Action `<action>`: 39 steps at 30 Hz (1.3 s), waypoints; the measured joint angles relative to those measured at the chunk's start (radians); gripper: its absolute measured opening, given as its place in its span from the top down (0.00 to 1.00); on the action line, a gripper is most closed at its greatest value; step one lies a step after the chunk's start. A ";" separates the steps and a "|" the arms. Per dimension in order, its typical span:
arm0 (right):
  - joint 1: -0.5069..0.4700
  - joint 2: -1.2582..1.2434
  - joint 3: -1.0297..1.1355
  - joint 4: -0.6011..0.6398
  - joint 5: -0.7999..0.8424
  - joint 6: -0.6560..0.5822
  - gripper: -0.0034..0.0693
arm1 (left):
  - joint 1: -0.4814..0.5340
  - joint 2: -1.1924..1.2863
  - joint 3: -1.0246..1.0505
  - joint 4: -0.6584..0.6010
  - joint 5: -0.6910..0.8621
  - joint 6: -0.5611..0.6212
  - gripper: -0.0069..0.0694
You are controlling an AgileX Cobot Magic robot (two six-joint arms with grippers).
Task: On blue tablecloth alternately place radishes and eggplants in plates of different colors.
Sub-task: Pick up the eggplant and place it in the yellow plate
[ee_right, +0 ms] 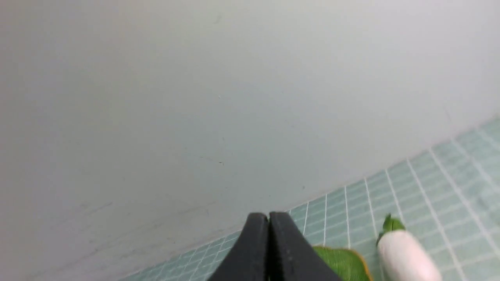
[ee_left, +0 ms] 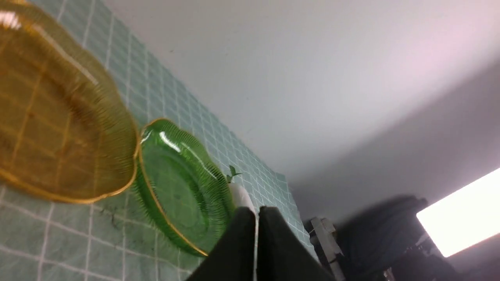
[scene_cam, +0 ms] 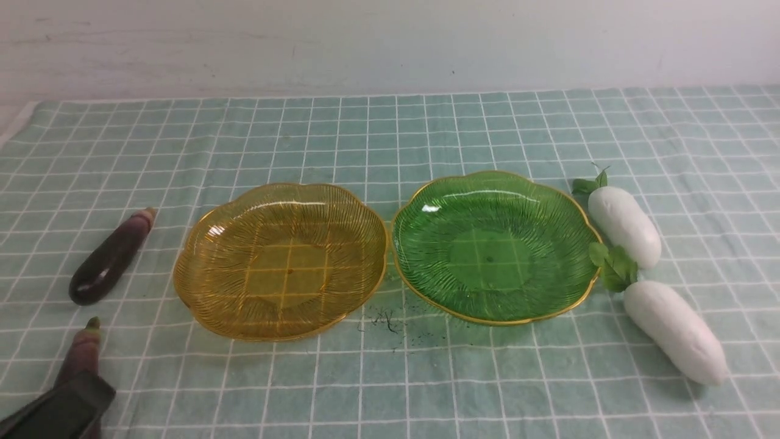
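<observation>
The blue tablecloth (scene_cam: 390,134) covers the table. An empty amber plate (scene_cam: 280,261) and an empty green plate (scene_cam: 493,244) sit side by side at the centre. Two radishes (scene_cam: 624,225) (scene_cam: 675,329) lie right of the green plate. One eggplant (scene_cam: 111,257) lies left of the amber plate; a second eggplant (scene_cam: 82,353) lies nearer, partly hidden by my left gripper (scene_cam: 73,402), which is shut and empty in the left wrist view (ee_left: 256,212). My right gripper (ee_right: 268,216) is shut and empty, raised, with a radish (ee_right: 406,255) and the green plate (ee_right: 343,265) beyond it; the front view does not show it.
A white wall (scene_cam: 390,42) rises behind the table. Dark specks (scene_cam: 387,320) lie on the cloth in front of the plates. The cloth's left edge (scene_cam: 15,125) shows at the far left. Dark equipment (ee_left: 375,234) stands past the table's right end.
</observation>
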 joint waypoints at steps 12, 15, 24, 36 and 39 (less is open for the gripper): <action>0.000 0.495 -0.328 -0.304 0.607 -0.109 0.97 | 0.000 0.748 -0.416 0.673 0.565 0.002 0.92; 0.000 0.587 -0.333 -0.327 0.641 -0.109 0.97 | 0.000 0.866 -0.480 0.819 0.570 -0.076 0.90; 0.000 0.650 -0.334 -0.336 0.631 -0.109 0.97 | 0.000 1.115 -0.512 1.199 0.467 -0.359 0.58; 0.000 0.651 -0.334 -0.337 0.617 -0.109 0.97 | 0.030 1.418 -0.519 1.458 0.323 -0.750 0.24; 0.000 0.651 -0.334 -0.337 0.617 -0.109 0.97 | 0.030 1.450 -0.519 1.458 0.295 -0.753 0.24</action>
